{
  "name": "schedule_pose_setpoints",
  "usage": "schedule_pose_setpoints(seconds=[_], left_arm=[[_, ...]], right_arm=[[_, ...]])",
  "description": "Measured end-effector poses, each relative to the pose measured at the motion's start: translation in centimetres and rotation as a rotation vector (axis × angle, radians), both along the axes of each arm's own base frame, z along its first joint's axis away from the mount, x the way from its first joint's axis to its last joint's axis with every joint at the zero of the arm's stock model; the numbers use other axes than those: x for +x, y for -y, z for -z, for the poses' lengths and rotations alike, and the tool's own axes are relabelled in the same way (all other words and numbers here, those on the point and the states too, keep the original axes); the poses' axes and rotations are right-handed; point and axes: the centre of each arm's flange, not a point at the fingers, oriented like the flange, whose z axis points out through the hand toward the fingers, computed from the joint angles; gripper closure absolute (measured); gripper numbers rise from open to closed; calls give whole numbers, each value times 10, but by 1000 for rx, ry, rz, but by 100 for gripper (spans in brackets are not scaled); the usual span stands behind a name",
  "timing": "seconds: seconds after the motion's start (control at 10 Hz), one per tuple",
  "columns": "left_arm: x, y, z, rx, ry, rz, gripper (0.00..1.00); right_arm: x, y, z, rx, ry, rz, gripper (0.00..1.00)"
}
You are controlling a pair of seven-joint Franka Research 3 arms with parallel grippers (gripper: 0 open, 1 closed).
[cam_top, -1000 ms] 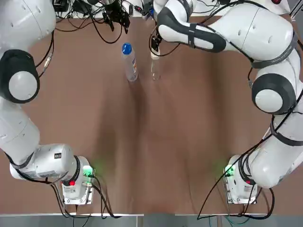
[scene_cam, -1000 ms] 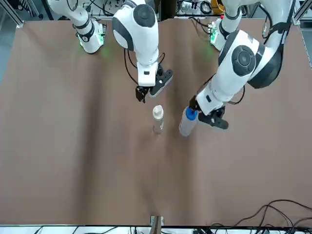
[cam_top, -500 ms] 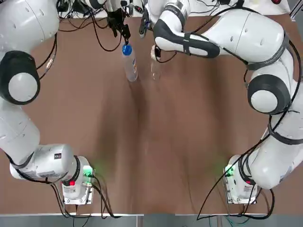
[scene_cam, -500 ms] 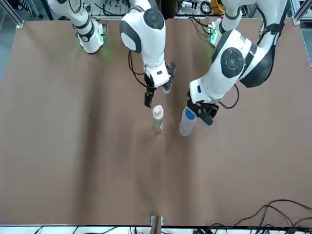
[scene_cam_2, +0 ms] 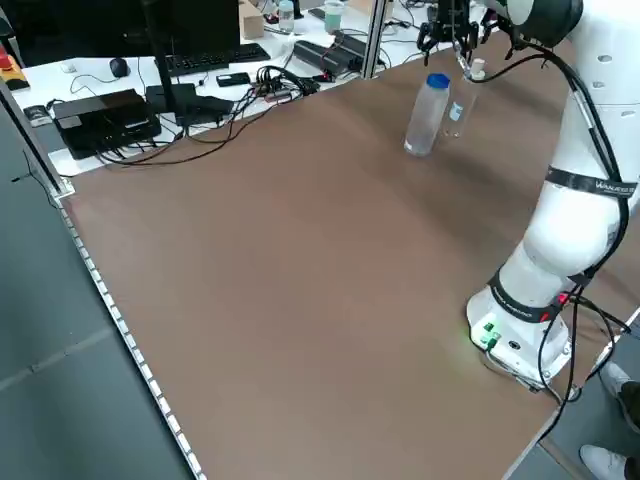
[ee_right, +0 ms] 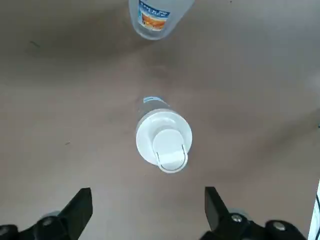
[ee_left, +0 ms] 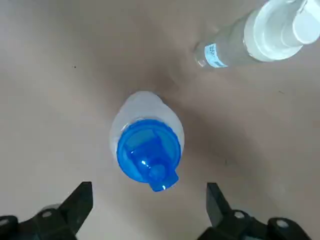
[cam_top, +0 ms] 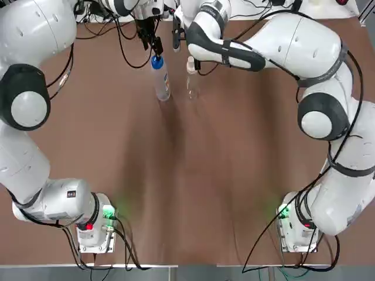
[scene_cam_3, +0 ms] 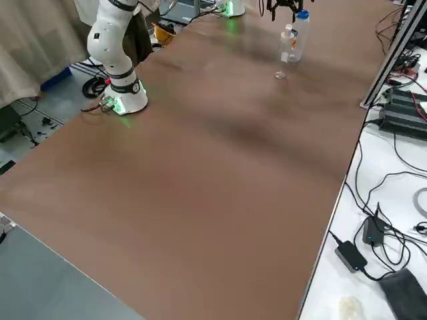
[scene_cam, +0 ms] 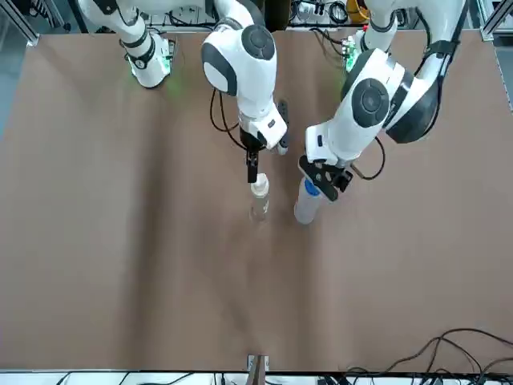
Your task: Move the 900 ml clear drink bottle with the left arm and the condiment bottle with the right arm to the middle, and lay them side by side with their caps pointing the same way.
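The clear drink bottle [cam_top: 159, 79] with its blue cap [ee_left: 148, 152] stands upright near the table's far edge. The smaller clear condiment bottle [cam_top: 191, 82] with a white flip cap [ee_right: 163, 141] stands upright just to its right, a small gap between them. My left gripper [ee_left: 147, 212] hangs open above the blue cap, its fingers [ee_left: 75, 206] wide on either side and touching nothing. Directly over the white cap hovers my right gripper [ee_right: 147, 212], also open and holding nothing. In the front view the left gripper [scene_cam: 325, 178] and right gripper [scene_cam: 252, 167] sit right at the bottle tops.
The brown table [cam_top: 187, 175] stretches bare from the bottles toward the arm bases [cam_top: 94, 231]. Cables and electronics [scene_cam_2: 150, 100] lie beyond the table's edge on the robot's left side. The two arms crowd close together over the bottles.
Both grippers have swung in from beside the bottles to positions over their caps. The bottles have not moved.
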Motion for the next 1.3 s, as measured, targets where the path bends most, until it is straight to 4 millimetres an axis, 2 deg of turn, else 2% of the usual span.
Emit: schedule_pose_setpoints(seconds=[0.3, 0.8, 1.1, 1.3], left_arm=[[-4, 1, 9, 9, -16, 6, 0], [2, -8, 6, 8, -10, -11, 0], [3, -14, -2, 11, 6, -12, 0], [6, -25, -6, 15, 13, -4, 0]], right_arm=[[10, -6, 5, -16, -26, -80, 1], [21, -9, 9, 9, -22, -117, 3], [47, 11, 17, 69, -54, -86, 4], [51, 13, 19, 79, -57, -89, 8]])
